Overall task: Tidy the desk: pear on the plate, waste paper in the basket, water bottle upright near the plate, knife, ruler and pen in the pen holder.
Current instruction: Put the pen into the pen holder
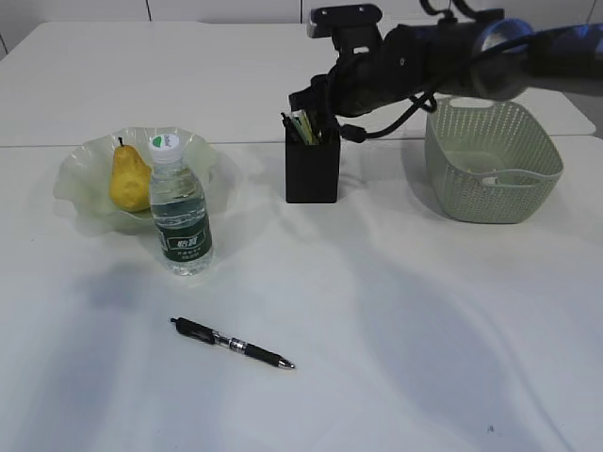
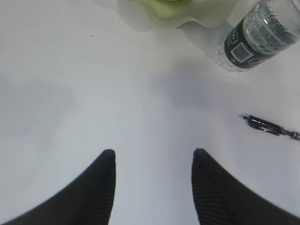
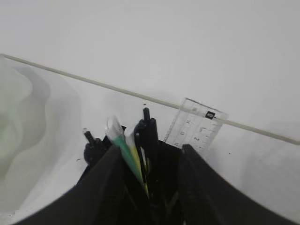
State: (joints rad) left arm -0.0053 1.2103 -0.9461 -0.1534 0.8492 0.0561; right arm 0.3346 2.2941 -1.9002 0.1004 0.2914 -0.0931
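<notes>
- Right gripper [image 3: 147,161] is hovering over the pen holder [image 1: 312,169], jaws parted, gripping nothing; ruler [image 3: 197,127] is standing inside.
- Left gripper [image 2: 152,161] is hanging open above the desk [image 2: 93,93].
- Pen [image 1: 232,343] is lying on the desk.
- Pear [image 1: 128,176] is sitting on the plate [image 1: 80,179], water bottle [image 1: 179,209] upright beside it.

Yellow pear [image 1: 129,179], black pen holder [image 1: 312,169]

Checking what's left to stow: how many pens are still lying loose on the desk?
1. A black pen lies on the desk, in front of the water bottle. The pen holder already has items; its contents are partly hidden.
</notes>
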